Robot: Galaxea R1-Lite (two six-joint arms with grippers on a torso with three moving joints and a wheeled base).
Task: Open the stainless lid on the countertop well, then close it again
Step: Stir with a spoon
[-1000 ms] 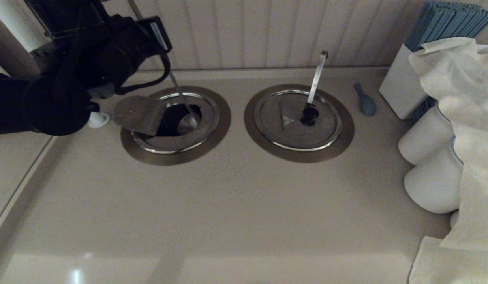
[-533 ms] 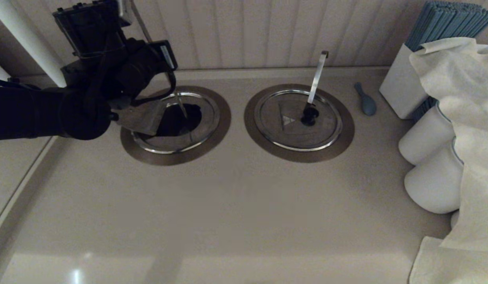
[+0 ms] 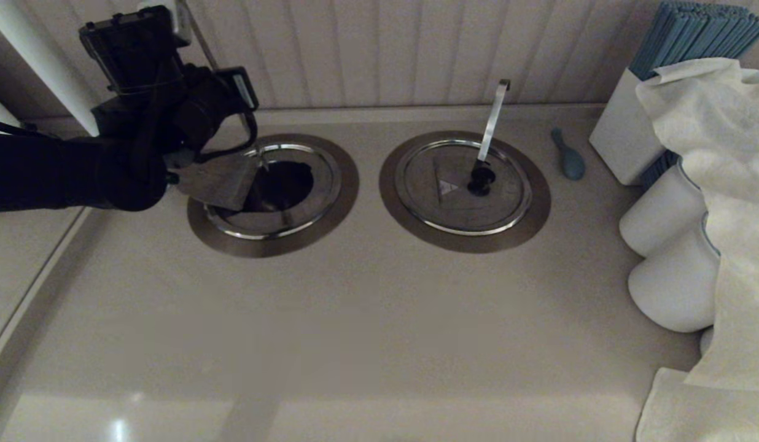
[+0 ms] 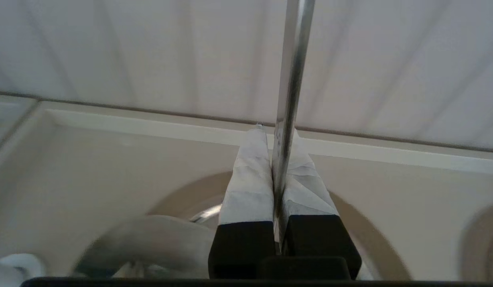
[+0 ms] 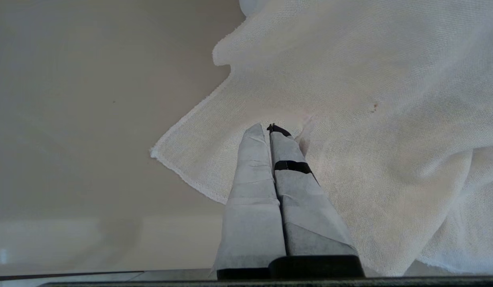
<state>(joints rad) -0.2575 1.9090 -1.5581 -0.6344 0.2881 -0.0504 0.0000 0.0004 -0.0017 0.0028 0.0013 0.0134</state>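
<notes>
The stainless lid [image 3: 293,215] lies in the left countertop well [image 3: 284,184]. Its folding flap [image 3: 214,178] is tipped up toward the left, so the dark hole shows. The well's brushed collar ring [image 3: 339,202] surrounds it. My left gripper [image 4: 276,133] is shut on the thin grey rod [image 4: 290,79]. In the head view the rod [image 3: 256,150] slants up from the well's far rim toward the dark left arm [image 3: 164,104], its lower end down inside the hole. My right gripper [image 5: 270,128] is shut and empty above a white cloth [image 5: 370,99], outside the head view.
The twin lid [image 3: 453,196] on the right is closed, with a black knob [image 3: 481,178] and a pale strip handle [image 3: 493,116]. A blue spoon [image 3: 568,156], white cups [image 3: 668,215], a white box of blue sticks [image 3: 625,135] and cloth [image 3: 717,141] crowd the right. The panelled wall stands close behind.
The left arm has moved down, lowering the rod's lower end deeper into the well. The flap has stayed tipped open.
</notes>
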